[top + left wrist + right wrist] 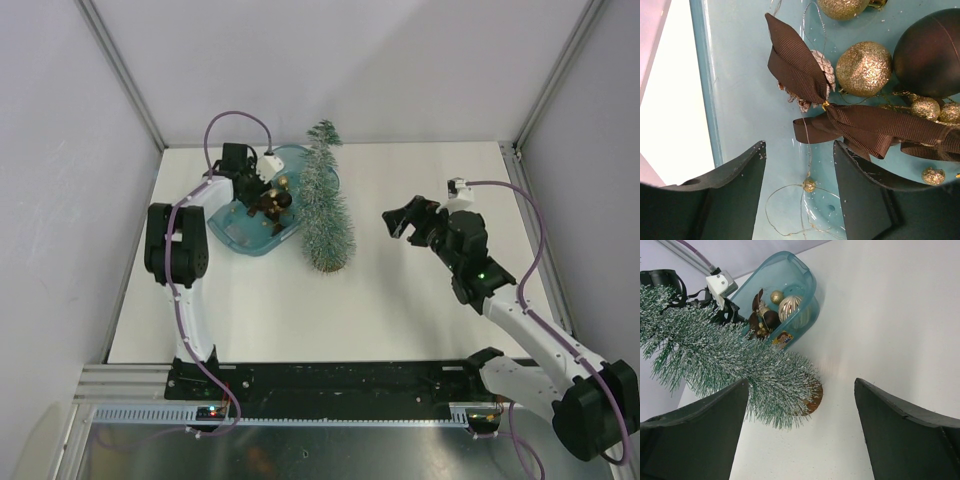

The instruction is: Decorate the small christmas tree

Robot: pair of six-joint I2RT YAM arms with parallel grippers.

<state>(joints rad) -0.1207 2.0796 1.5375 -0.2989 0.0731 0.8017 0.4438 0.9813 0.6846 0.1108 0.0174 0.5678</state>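
The small christmas tree (325, 205) stands upright on the white table, its tip up and its round wooden base (814, 397) down. Left of it stands a teal tub (232, 232) of ornaments. My left gripper (268, 192) hangs low inside the tub, open. Between its fingers (740, 170) I see only the tub floor and a thin wire with a small gold bead (809, 185). Just ahead lie a brown ribbon bow (860, 125), a gold glitter bauble (863, 68) and a dark bauble (932, 55). My right gripper (400, 220) stands open and empty, right of the tree.
A frosted pine cone (822, 67) lies under the ribbon. The tub's wall (705, 90) runs along the left of the left gripper. White walls and metal posts enclose the table on three sides.
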